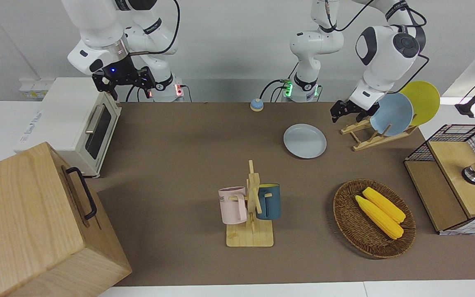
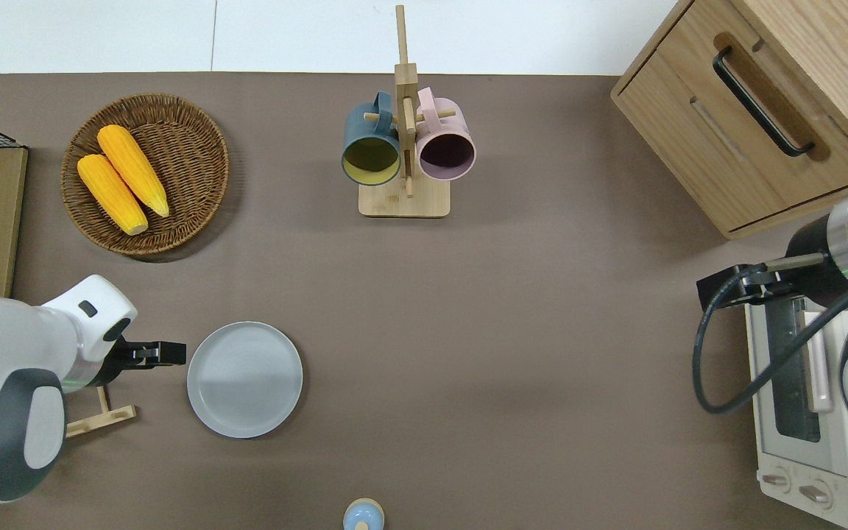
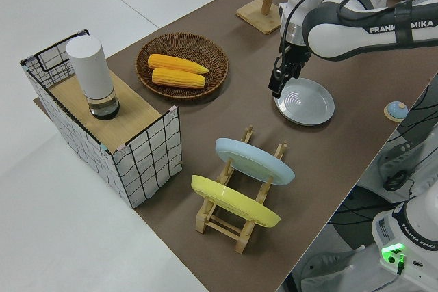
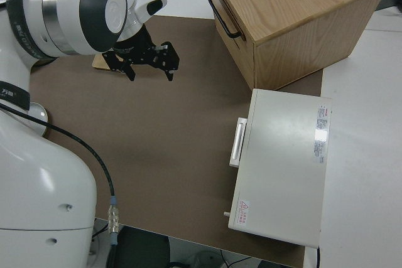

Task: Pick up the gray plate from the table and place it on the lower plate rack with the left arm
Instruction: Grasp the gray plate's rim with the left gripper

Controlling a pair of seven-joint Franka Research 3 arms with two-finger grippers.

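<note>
Your left gripper [image 2: 174,353] hangs empty beside the gray plate [image 2: 245,379]; finger gap unclear. Grip its thin rim: stiff, slick, breakable.

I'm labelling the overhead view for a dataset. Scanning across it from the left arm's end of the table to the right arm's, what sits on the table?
Basket of corn → gray plate → mug stand → wooden cabinet → toaster oven.

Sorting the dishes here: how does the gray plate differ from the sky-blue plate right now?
The gray plate lies flat on the table; the sky-blue plate leans tilted in the wooden plate rack. The gray one lies alone; the blue one has a yellow plate beside it. Both are round, about equal in size.
</note>
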